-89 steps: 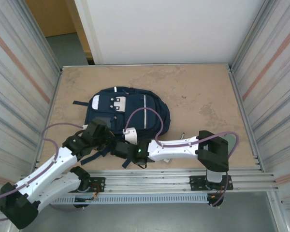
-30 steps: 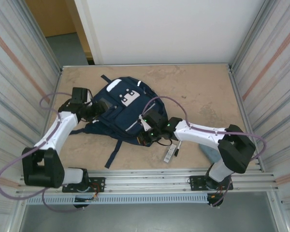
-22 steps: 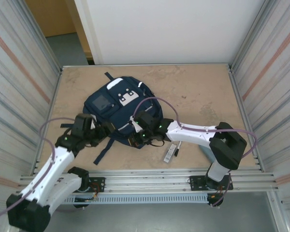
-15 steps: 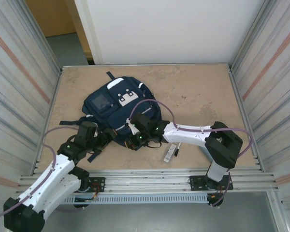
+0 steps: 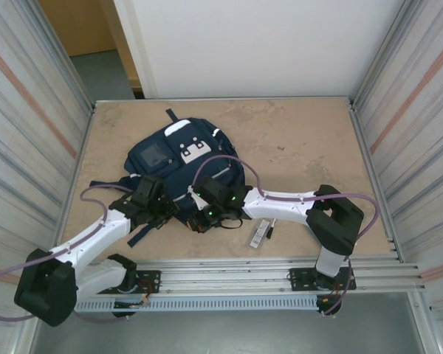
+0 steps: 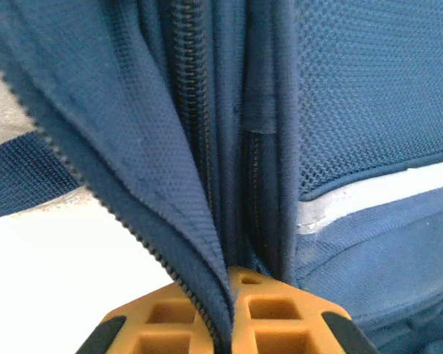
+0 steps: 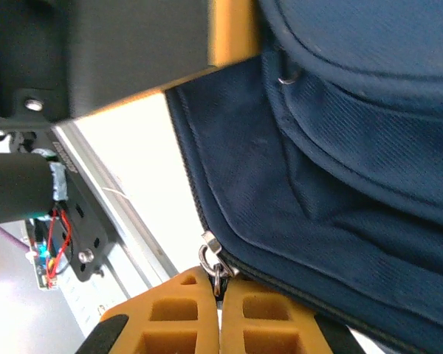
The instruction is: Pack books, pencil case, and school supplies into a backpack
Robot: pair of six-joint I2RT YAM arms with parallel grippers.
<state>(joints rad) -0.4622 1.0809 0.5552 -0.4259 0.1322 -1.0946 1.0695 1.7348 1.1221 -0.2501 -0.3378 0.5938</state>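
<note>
The large navy-blue fabric backpack lay flat on the worn sandy tabletop, its square grey panel facing up and its near edge towards six o'clock, where both arms met it. The left pincer was clamped tight on a fold of the bag's cloth. In the left wrist view its orange fingers met on that fold, and the dark zip teeth ran straight away from the tips towards twelve o'clock. The right pincer sat just beside it, at about three o'clock from it, and was likewise closed. In the right wrist view, its tips pinched the small metal ring-shaped zip pull, and the zip line led off from the pull towards four o'clock along the bag's seam.

The coming move seemed to turn on that pairing. The pull was already in the right pincer's grip, and the cloth was anchored on its nine o'clock side, so the slider would probably have to travel along the zip's long axis, away from the left pincer's hold. How far the zip stood open I could not tell.

The small flat white-and-black bar waited unpacked on the table at roughly three o'clock from the right pincer, near the right forearm and clear of the bag.
</note>
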